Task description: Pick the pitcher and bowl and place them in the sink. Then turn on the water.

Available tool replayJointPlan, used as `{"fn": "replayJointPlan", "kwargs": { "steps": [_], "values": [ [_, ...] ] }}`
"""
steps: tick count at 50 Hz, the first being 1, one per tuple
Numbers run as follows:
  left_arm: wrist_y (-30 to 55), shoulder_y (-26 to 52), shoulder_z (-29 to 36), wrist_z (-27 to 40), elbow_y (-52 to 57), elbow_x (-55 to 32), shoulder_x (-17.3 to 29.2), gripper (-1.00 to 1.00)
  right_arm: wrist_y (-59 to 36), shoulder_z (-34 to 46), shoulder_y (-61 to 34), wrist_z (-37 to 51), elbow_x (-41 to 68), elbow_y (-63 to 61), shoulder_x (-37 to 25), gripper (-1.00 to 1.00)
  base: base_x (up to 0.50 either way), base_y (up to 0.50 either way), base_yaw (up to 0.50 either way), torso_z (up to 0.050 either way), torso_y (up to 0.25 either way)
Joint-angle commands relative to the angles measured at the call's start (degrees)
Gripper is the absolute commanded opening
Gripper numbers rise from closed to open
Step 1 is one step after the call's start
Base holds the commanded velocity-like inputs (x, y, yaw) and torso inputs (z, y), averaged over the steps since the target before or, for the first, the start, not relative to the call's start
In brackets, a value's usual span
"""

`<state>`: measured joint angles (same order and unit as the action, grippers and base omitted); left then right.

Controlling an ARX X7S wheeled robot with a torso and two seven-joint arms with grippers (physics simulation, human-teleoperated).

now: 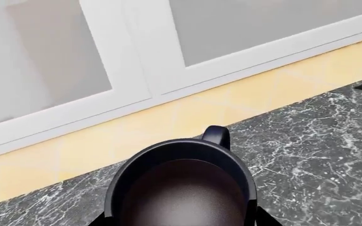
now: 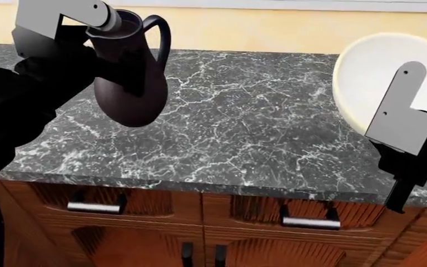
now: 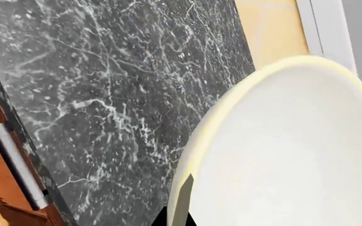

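Head view: left gripper holds the pitcher up off the worktop, clamped at the neck/rim. Pitcher is dark brown-purple, glossy, tilted, w/ its round belly hanging over the worktop's left part and the loop handle turned toward the yellow back wall. Its shadow isn't clear to make out.

Left wrist view: looks straight down into the pitcher's mouth, dark inside; the handle top sticks out past the rim. Behind it are grey-veined black marble, a yellow wall strip, then white-framed window panels. Gripper fingers barely show at the frame edge.

Right gripper holds the bowl raised at the worktop's right end, tipped nearly on edge so the cream inside faces the head cam. Grey bracket of the arm covers part of it. In the right wrist view the bowl fills half the frame, pale yellow rim clear, one finger pressed at the rim.

Below the worktop's front edge: brown wood drawers w/ metal bar handles. Only a corner of the black sink shows, at the left wrist view's right edge; faucet isn't in any view. No labels, brands or writing readable anywhere.
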<state>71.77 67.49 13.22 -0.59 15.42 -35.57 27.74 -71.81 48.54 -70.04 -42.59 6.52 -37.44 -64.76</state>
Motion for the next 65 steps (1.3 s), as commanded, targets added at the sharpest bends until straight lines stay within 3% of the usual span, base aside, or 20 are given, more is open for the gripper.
{"fn": "replayJointPlan", "kwargs": {
  "steps": [1,14,27,65],
  "values": [
    [-0.2,1.4,-1.2,1.3,0.8,1.1,0.1,-1.0,0.9,-0.7,0.5,1.0,-1.1,0.2,-0.2,-1.0,0.0,0.0,-0.5,0.0,0.0],
    [-0.2,1.0,-1.6,1.6,1.3,0.6,0.2,-1.0,0.4,-0.4,0.0,0.8,-1.4,-0.3,-0.1,-1.0,0.0,0.0,-0.5,0.001,0.002],
    [-1.0,0.1,-1.9,1.7,1.1,0.4,0.5,-1.0,0.4,0.6,-0.6,1.2,-2.3,0.7,1.5,-1.0,-0.02,0.0,0.0,0.001,0.002],
    [-0.6,1.2,-1.3,2.4,1.0,-0.4,0.4,-1.0,0.7,-2.5,2.7,3.1,-0.1,0.1,0.3,-1.0,-0.5,0.01,0.0,0.001,0.002]
  ]
}}
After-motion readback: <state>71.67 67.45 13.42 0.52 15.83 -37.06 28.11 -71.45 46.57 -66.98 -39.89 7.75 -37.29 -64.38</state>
